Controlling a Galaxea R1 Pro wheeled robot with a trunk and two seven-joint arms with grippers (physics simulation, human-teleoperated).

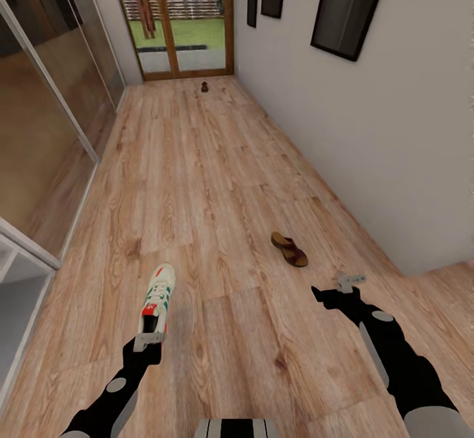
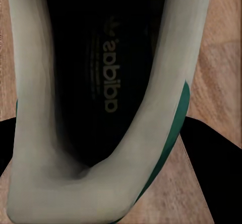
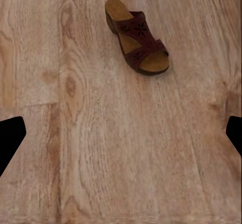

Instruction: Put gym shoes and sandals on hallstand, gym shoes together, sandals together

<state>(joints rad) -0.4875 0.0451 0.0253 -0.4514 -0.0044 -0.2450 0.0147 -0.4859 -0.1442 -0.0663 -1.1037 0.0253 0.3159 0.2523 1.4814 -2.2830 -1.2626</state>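
One gym shoe (image 1: pixel 158 296) points away from me, its heel at my left gripper (image 1: pixel 148 340). In the left wrist view the shoe's heel collar (image 2: pixel 45 173) sits between both black fingers (image 2: pixel 214 173), which press its sides: shut on it. A brown sandal (image 1: pixel 289 248) lies on the corridor floor (image 1: pixel 217 181), just ahead and left of my right gripper (image 1: pixel 349 282). The right wrist view has that sandal (image 3: pixel 136 37) ahead of the open, empty gripper (image 3: pixel 123 128). A second sandal (image 1: pixel 205 87) lies far off by the glass door. A corner of the hallstand (image 1: pixel 16 264) is at lower left.
Glossy sliding panels (image 1: pixel 46 116) line the left side and a white wall (image 1: pixel 368 135) with dark frames the right. A wood-framed glass door (image 1: pixel 178 24) closes the corridor's far end. The wall steps back at the right (image 1: pixel 447 273).
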